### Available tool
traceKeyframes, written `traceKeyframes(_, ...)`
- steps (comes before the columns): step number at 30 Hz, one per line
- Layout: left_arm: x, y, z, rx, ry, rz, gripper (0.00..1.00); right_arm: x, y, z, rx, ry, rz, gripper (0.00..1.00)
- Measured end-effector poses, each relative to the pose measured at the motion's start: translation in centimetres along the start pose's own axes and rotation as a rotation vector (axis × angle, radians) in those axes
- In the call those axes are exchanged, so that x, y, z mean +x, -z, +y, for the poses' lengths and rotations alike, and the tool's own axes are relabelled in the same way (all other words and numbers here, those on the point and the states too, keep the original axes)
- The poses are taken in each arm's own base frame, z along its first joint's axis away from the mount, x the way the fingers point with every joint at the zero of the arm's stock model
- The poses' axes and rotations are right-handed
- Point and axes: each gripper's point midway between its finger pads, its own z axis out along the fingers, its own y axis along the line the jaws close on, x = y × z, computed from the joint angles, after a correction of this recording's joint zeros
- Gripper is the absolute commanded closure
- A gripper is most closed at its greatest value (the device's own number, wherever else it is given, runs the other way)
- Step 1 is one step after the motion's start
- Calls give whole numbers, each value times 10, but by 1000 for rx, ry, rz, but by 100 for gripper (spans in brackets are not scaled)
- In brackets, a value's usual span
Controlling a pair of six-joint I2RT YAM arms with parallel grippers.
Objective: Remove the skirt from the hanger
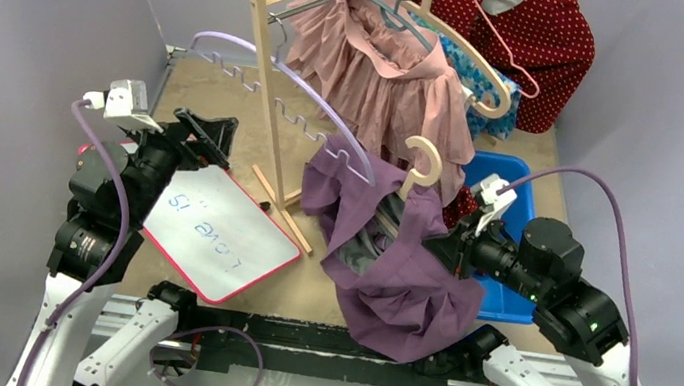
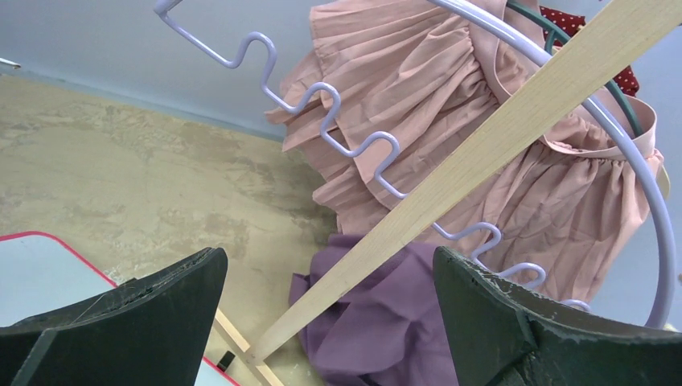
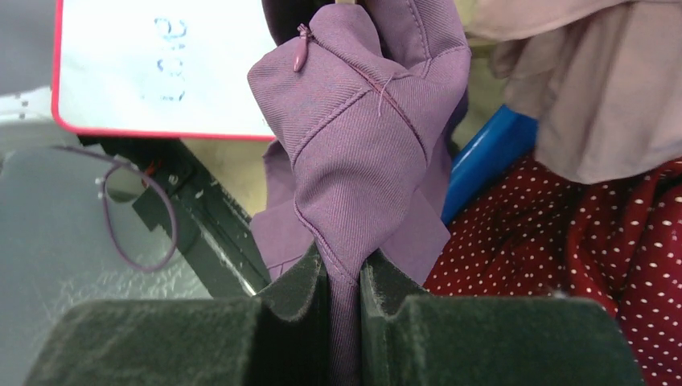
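Observation:
A purple skirt (image 1: 398,272) hangs crumpled in the middle of the top view, draped toward the table's near edge. A wooden hanger hook (image 1: 425,164) sticks up from its top. My right gripper (image 1: 446,248) is shut on a fold of the purple skirt (image 3: 362,137), with the cloth pinched between the pads (image 3: 310,277). A lilac wavy wire hanger (image 1: 312,123) hangs off the rack beside the skirt. My left gripper (image 1: 210,134) is open and empty, left of the rack, above the whiteboard; in its own view the skirt (image 2: 386,322) lies beyond the fingers (image 2: 499,322).
A wooden clothes rack (image 1: 273,113) stands mid-table with a pink pleated skirt (image 1: 386,68) and other hangers on it. A red-framed whiteboard (image 1: 216,231) lies front left. A blue bin (image 1: 510,191) sits right, with a red polka-dot garment (image 1: 541,39) behind.

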Motion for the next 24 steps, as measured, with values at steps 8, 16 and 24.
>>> traceKeyframes(8, -1, 1, -4, 22, 1, 0, 0, 19, 4, 16, -119, 66, 89, 100)
traceKeyframes(16, -2, 4, -7, 34, 16, -5, 0, 14, 31, 39, -242, 152, 68, 100)
traceKeyframes(24, 0, 4, -8, 40, 16, 5, 0, -6, 1, 52, -354, 232, 122, 100)
